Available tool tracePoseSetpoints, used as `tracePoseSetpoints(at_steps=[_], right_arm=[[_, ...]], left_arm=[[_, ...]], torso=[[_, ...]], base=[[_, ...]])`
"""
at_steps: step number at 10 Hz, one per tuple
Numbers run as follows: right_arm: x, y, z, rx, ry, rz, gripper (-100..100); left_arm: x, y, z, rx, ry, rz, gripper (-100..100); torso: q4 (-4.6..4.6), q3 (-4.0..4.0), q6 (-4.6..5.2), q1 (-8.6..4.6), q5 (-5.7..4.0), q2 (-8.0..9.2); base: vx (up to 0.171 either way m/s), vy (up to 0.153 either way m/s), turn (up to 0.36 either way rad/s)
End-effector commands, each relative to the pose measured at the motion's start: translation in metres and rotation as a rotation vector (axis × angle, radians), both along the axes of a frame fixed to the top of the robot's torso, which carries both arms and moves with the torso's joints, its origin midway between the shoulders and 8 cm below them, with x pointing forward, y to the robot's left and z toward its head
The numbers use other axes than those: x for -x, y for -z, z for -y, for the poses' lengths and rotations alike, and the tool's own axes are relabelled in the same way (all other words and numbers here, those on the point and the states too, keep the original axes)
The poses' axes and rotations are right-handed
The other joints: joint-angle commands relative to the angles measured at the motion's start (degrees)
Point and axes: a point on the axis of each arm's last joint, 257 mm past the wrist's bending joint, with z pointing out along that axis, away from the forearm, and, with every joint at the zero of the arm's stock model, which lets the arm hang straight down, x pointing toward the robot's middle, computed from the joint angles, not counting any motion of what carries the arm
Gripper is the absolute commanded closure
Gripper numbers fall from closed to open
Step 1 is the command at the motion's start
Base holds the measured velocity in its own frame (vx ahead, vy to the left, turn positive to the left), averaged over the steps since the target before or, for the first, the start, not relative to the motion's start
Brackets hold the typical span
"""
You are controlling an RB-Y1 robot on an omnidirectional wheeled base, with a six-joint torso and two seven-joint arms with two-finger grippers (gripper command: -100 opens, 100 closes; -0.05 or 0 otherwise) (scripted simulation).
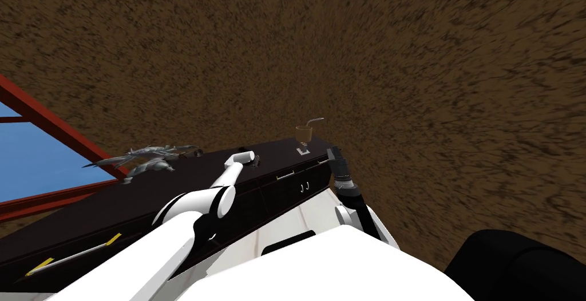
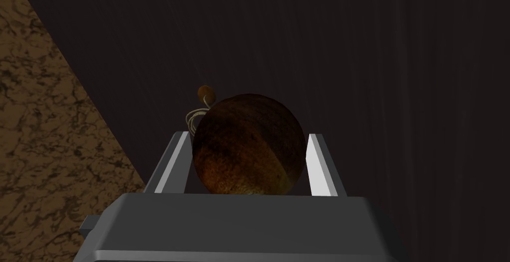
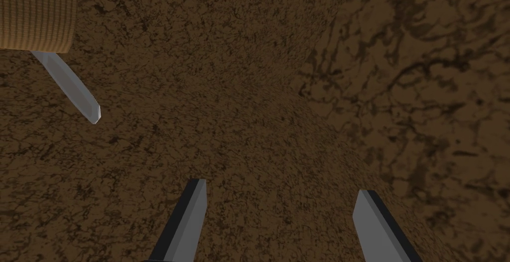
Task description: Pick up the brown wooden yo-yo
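Note:
The brown yo-yo (image 2: 249, 147), a round wood-grained disc, sits between the two fingers of my left gripper (image 2: 249, 135). Both fingers (image 2: 172, 164) touch its sides, so the gripper is shut on it. Its coiled string and a small brown knob (image 2: 205, 93) lie just beyond it on the dark top. In the head view my left gripper (image 1: 256, 159) is over the dark cabinet top (image 1: 171, 191), where the yo-yo is hidden by the hand. My right gripper (image 1: 332, 153) hangs open at the cabinet's right end with nothing between its fingers (image 3: 189, 219).
A brown cup (image 1: 303, 133) with a grey utensil in it stands at the cabinet's right end, close to the right gripper; the cup (image 3: 37, 12) also appears in the right wrist view. A grey winged figure (image 1: 151, 160) lies at the left. A red-framed window (image 1: 34, 143) is beyond.

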Motion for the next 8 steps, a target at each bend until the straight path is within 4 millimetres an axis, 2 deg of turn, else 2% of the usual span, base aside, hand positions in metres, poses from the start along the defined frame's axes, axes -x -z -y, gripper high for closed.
tracePoseSetpoints(at_steps=[1, 3, 4, 6, 7, 8], right_arm=[[0.000, 0.000, 0.000, 0.000, 0.000, 0.000, 0], [0.000, 0.000, 0.000, 0.000, 0.000, 0.000, 0], [0.000, 0.000, 0.000, 0.000, 0.000, 0.000, 0], [0.000, 0.000, 0.000, 0.000, 0.000, 0.000, 0], [0.000, 0.000, 0.000, 0.000, 0.000, 0.000, 0], [0.000, 0.000, 0.000, 0.000, 0.000, 0.000, 0]], left_arm=[[0.000, -0.002, 0.020, 0.002, 0.011, -0.002, 100], [0.000, -0.002, 0.020, 0.002, 0.011, -0.002, 100], [-0.001, -0.006, 0.041, 0.001, 0.024, -0.002, 100], [-0.001, -0.010, 0.061, 0.001, 0.037, 0.000, 100], [0.000, -0.007, 0.053, 0.000, 0.034, 0.000, 100], [0.001, -0.007, 0.054, 0.001, 0.034, -0.001, 0]], torso=[[0.00, 0.00, 0.00, 0.00, 0.00, 0.00], [-0.01, -0.01, -0.02, 0.02, 0.02, -0.01], [0.00, -0.01, 0.00, -0.09, 0.00, -0.02], [0.02, 0.03, -0.04, 0.05, 0.01, 0.03], [0.03, 0.05, 0.01, 0.04, 0.01, 0.06], [0.03, 0.04, -0.03, -0.06, -0.01, 0.04]], base=[[-0.010, 0.075, 0.115], [0.001, 0.030, -0.001], [0.001, 0.040, 0.104], [-0.008, 0.066, 0.090], [-0.006, 0.028, -0.006], [0.000, 0.000, 0.000]])
